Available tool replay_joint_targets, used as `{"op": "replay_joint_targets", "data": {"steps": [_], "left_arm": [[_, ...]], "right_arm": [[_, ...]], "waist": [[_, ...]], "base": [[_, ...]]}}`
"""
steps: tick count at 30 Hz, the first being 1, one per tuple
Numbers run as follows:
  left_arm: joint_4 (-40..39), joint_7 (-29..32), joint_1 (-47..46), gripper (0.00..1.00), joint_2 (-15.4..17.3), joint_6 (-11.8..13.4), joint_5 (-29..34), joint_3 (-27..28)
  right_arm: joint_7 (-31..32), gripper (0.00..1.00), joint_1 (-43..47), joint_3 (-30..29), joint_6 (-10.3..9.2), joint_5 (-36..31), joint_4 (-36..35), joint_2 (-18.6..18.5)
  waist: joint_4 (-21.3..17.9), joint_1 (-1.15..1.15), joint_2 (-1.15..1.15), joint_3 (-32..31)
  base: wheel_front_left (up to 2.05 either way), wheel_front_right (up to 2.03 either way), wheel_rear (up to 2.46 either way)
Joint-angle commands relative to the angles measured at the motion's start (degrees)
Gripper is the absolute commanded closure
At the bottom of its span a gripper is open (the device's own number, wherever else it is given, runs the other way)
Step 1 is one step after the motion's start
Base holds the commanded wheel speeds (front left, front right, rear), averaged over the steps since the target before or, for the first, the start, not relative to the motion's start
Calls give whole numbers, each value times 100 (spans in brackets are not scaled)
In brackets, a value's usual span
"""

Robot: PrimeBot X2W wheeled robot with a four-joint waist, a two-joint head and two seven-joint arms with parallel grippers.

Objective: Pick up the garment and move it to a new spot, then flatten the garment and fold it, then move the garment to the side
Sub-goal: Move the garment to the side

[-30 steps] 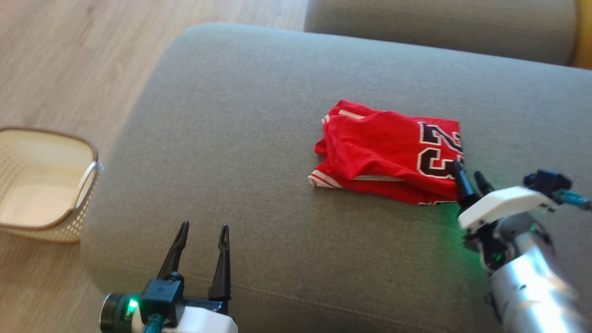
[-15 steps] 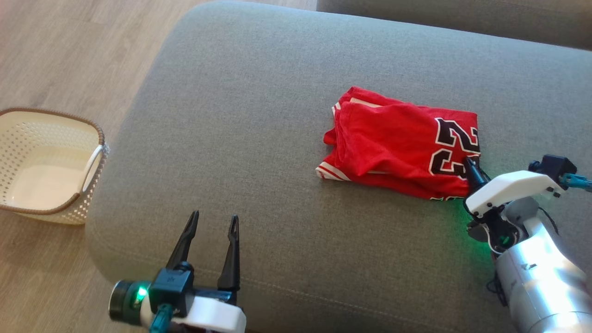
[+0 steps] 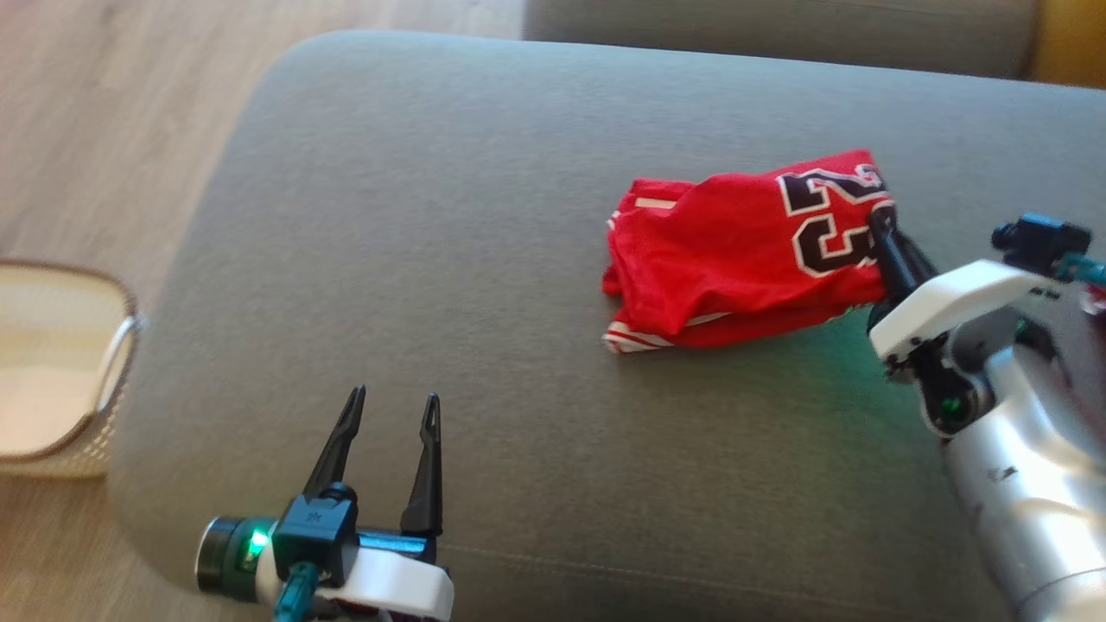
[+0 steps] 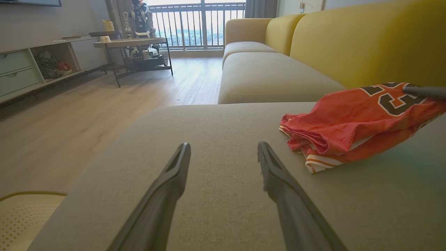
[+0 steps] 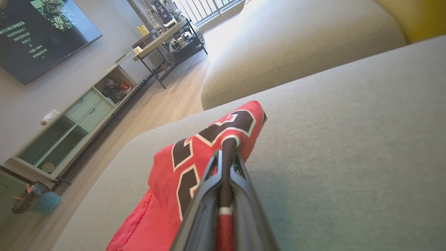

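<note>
Grips numbered end of jersey (image 3: 726, 250) in right hand (image 3: 881, 220), raised off sofa (image 3: 432, 216); holds left hand (image 3: 394, 399) open and empty over sofa front.

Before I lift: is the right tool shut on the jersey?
Shut. The right tool pinches the red jersey at its numbered end, which is raised off the cushion.
</note>
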Motion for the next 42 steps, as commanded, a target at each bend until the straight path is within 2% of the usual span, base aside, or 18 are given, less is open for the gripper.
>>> {"op": "replay_joint_targets", "data": {"steps": [1,8,17,26,32,33,34,38,42], "left_arm": [[-213,-70,-128,0,-26,-10,77,214],[-260,-70,-213,0,-16,-70,109,274],[-246,-70,-391,0,-14,-138,144,305],[-225,-70,-528,0,-12,-169,170,280],[-194,-70,-538,0,1,-185,171,291],[-186,-70,-539,0,1,-188,169,293],[-181,-70,-542,0,0,-190,167,292],[-166,-70,-552,0,-3,-188,155,292],[-153,-70,-508,0,-6,-170,125,316]], "right_arm": [[-16,100,-162,181,-1,-87,-314,-143],[210,100,-293,373,-1,-474,-910,-793],[503,100,-463,-18,-1,-918,-1323,-1457],[749,100,-518,-855,-1,-1330,-1240,-1862],[833,98,-414,-1457,-1,-1834,-1221,-2018],[832,56,-395,-1588,-1,-1966,-1174,-2001],[797,0,-389,-1765,-1,-2114,-1113,-1974],[441,0,-358,-2467,-1,-3222,-1052,-1788],[145,0,-181,-2836,-1,-4151,-1566,-1129]], "waist": [[-254,0,0,-38],[-855,0,0,94],[-1373,0,0,328],[-1457,0,0,461],[-1426,0,0,498],[-1423,0,0,497],[-1420,0,0,495],[-1402,0,0,467],[-1400,0,0,373]], "base": [[0,0,0],[0,0,0],[0,0,0],[0,0,0],[0,0,0],[0,0,0],[0,0,0],[0,0,0],[0,0,0]]}}
